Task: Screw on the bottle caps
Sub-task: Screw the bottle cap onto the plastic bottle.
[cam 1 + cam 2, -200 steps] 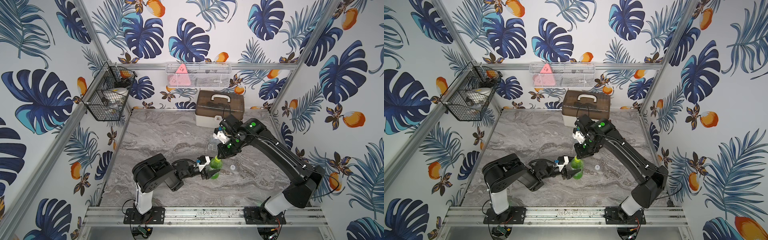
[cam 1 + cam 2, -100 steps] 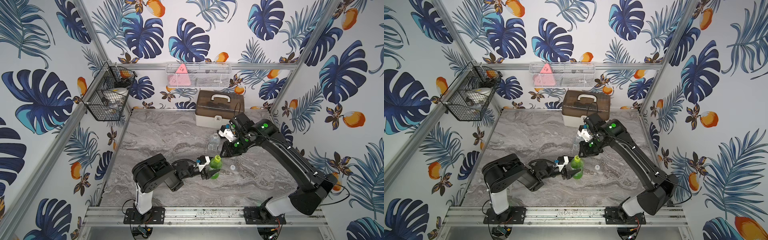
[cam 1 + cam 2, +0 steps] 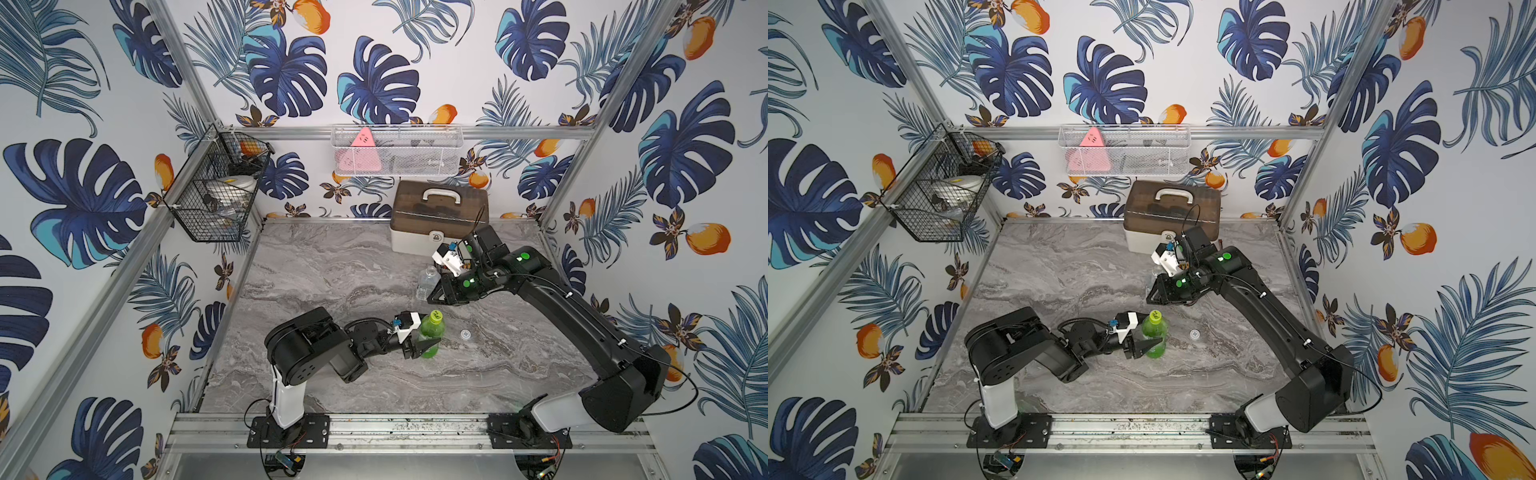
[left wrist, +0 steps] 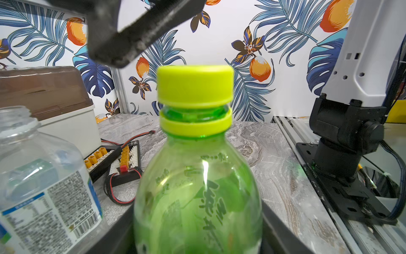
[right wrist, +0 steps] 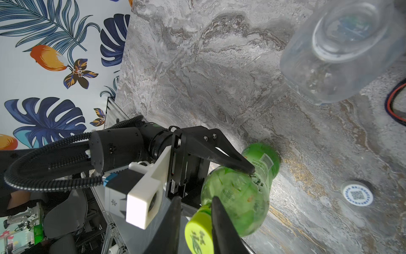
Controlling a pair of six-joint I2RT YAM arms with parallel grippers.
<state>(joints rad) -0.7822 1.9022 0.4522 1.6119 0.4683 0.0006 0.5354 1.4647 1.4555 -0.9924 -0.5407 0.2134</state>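
The green bottle (image 3: 430, 345) stands upright near the table's middle, and my left gripper (image 3: 425, 345) is shut on its lower body. The yellow-green cap (image 3: 435, 318) (image 4: 195, 85) (image 5: 198, 233) sits on its neck. My right gripper (image 3: 433, 299) (image 5: 195, 199) hovers just above and behind that cap without touching it. Its fingers are a little apart with nothing between them. The clear bottle (image 3: 427, 282) (image 4: 44, 176) stands uncapped beside the right gripper. The whitish cap (image 3: 465, 333) (image 5: 357, 194) lies on the table to the right of the green bottle.
A brown-lidded toolbox (image 3: 436, 220) stands at the back of the marble table (image 3: 332, 270). A connector board with red and black wires (image 4: 118, 160) lies in front of it. A black wire basket (image 3: 216, 195) and a white one (image 3: 395, 151) hang on the walls.
My right gripper has let go of the yellow-green cap and risen off it, shifting slightly back. The cap stays on the green bottle. The left arm has not moved.
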